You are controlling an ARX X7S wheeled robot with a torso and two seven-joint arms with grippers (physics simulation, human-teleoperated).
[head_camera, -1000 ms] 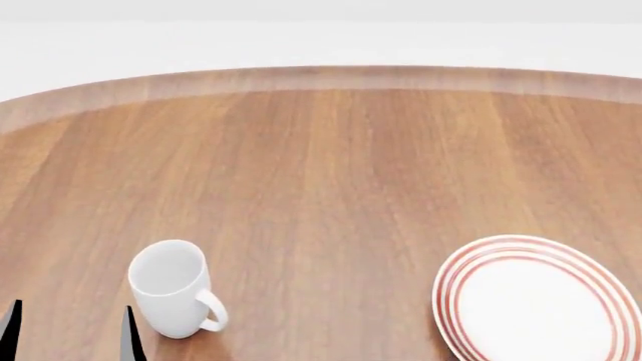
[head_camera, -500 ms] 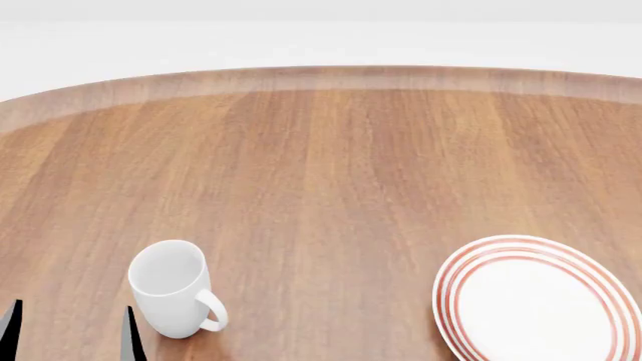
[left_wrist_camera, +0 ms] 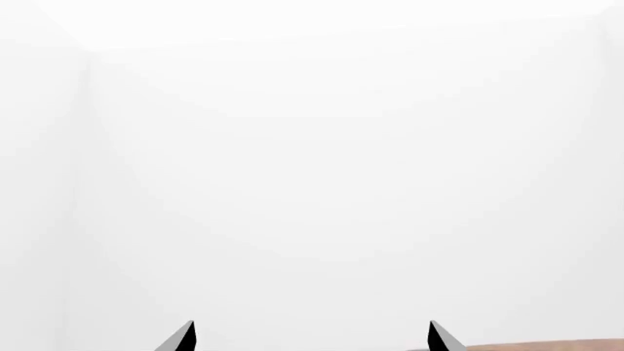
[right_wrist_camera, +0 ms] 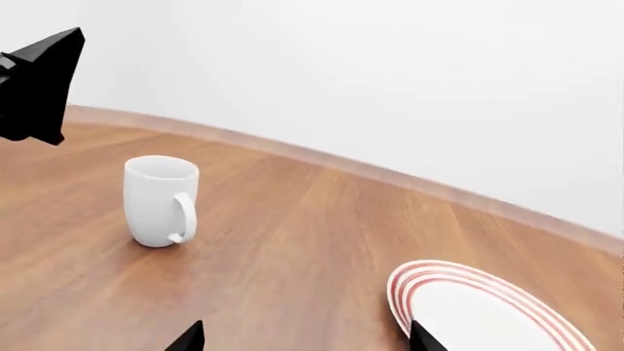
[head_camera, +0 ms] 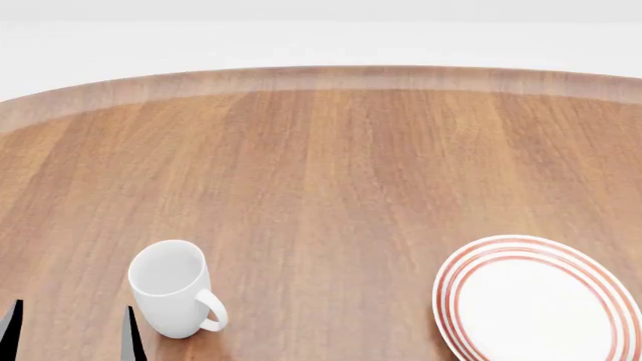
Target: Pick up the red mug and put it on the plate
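Note:
The red mug is out of view in all three views. The plate (head_camera: 537, 304), white with red rings round its rim, lies empty at the near right of the wooden table; the right wrist view shows the plate (right_wrist_camera: 478, 316) too. My left gripper (head_camera: 71, 336) is open at the near left, its two dark fingertips just left of a white mug. In its own view the left gripper (left_wrist_camera: 310, 338) faces a blank white wall, nothing between its tips. My right gripper (right_wrist_camera: 305, 340) is open above the table, holding nothing.
A plain white mug (head_camera: 173, 289) stands upright near my left gripper, its handle turned toward the near side; the right wrist view has the white mug (right_wrist_camera: 156, 201) as well. The round wooden table (head_camera: 351, 165) curves away to a far edge. A dark part of the left gripper (right_wrist_camera: 39, 88) shows there.

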